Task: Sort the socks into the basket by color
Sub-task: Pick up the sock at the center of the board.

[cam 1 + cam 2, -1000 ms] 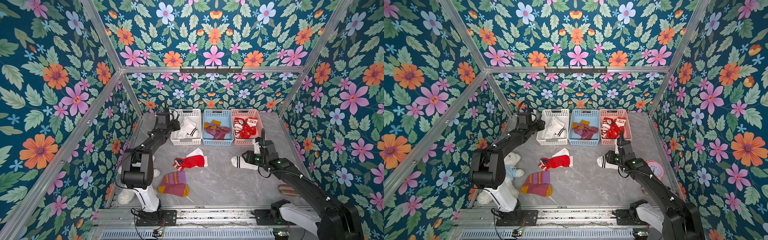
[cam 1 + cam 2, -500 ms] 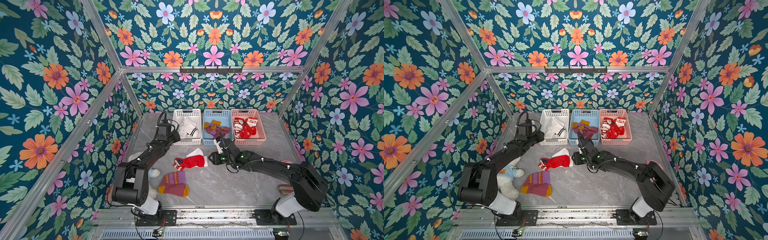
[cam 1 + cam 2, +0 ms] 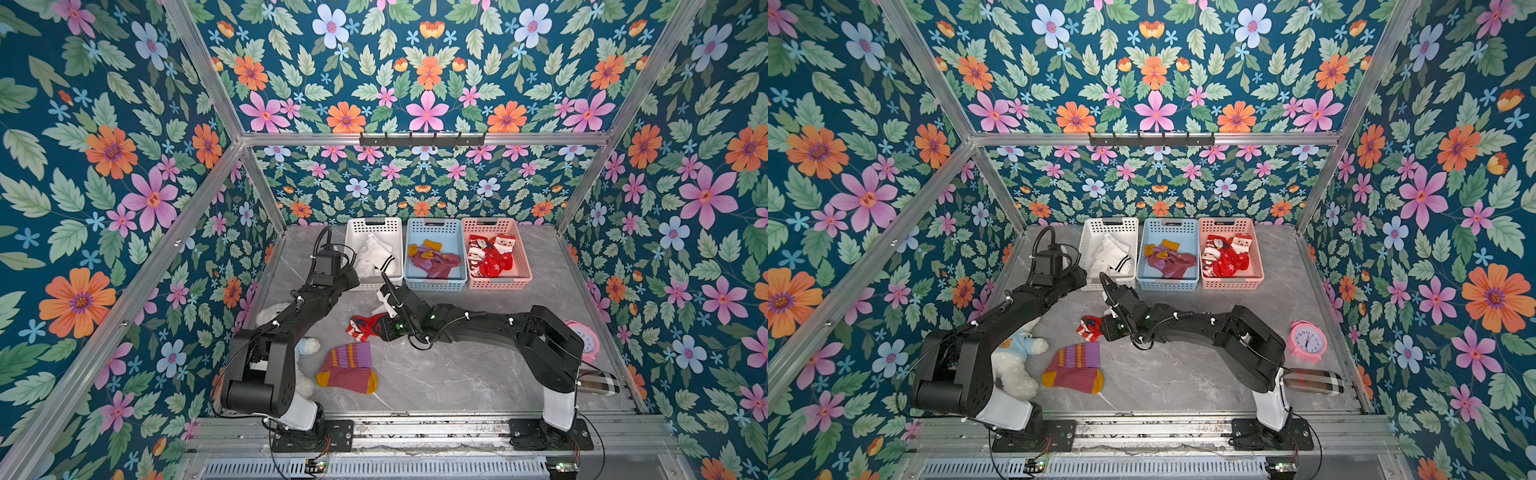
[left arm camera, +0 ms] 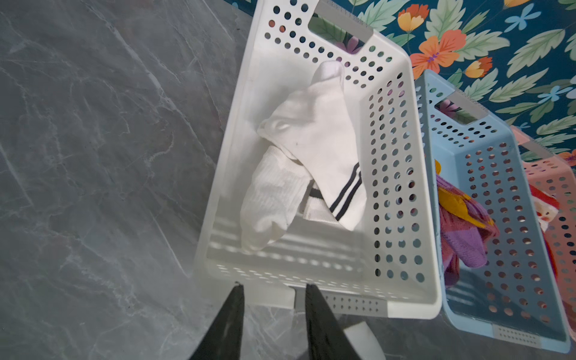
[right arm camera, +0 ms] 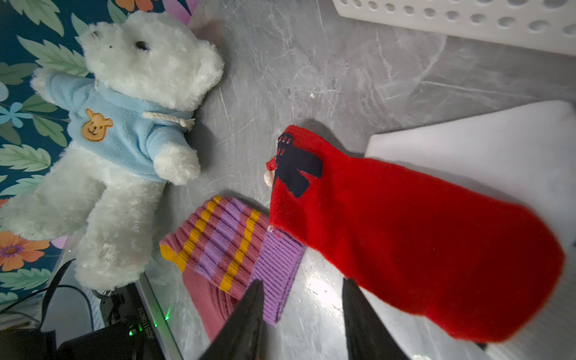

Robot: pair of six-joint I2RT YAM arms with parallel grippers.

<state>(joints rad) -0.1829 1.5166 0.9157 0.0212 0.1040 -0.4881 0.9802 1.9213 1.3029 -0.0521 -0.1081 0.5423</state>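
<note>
A red Santa sock (image 3: 358, 327) (image 5: 405, 233) lies mid-floor on top of a white sock (image 3: 384, 305) (image 5: 467, 140). A pink striped sock (image 3: 349, 370) (image 5: 230, 237) lies nearer the front. My right gripper (image 5: 302, 282) (image 3: 379, 329) hangs open just above the floor between the red and the pink sock, holding nothing. My left gripper (image 4: 272, 285) (image 3: 352, 277) is open and empty at the near edge of the white basket (image 4: 405, 307), which holds white socks (image 4: 311, 140). Pink socks (image 3: 434, 262) fill the blue basket (image 3: 434, 284), and red Santa socks (image 3: 492, 255) the pink basket (image 3: 496, 283).
A white teddy bear (image 3: 1017, 361) (image 5: 124, 124) in a blue shirt lies by the left arm's base. A pink alarm clock (image 3: 1306, 340) and a flat plaid item (image 3: 1312, 380) sit at the right wall. The three baskets line the back wall.
My right arm has swung from the right side across to the red sock in the middle; the white sock that lay by it there no longer shows. My left arm has drawn back along the white basket.
</note>
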